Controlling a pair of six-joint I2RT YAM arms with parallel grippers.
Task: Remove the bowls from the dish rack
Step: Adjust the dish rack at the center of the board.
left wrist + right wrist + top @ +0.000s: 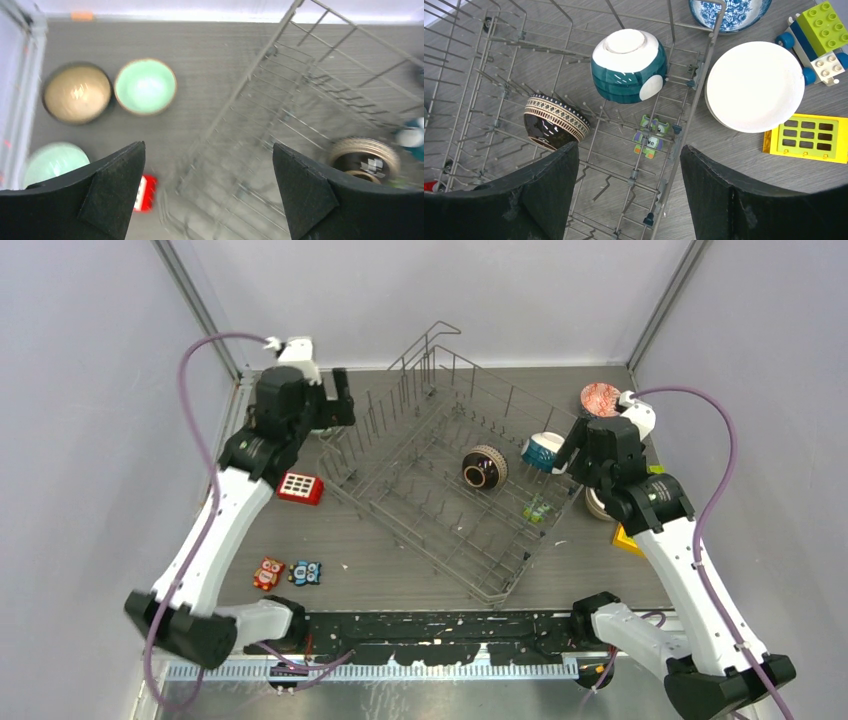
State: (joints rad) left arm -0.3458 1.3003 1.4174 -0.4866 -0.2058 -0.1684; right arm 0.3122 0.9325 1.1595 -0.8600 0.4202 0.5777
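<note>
Jaws are standing apart on your left gripper (207, 150) and your right gripper (629, 150), holding nothing; the teal-and-white bowl (629, 65) and the dark brown bowl (555, 121) are lying inside the dish rack (410, 538); a pale green bowl (145, 86) is sitting outside it

A red block (300, 486) with white squares lies left of centre in the top view; lower down, an orange owl (268, 572) and a blue owl (306, 572) sit side by side. In the right wrist view a green owl (651, 136) lies mid-frame, a yellow grid plate (807, 138) at the right edge, and a wheeled brick toy (819, 27) in the upper right corner.
</note>
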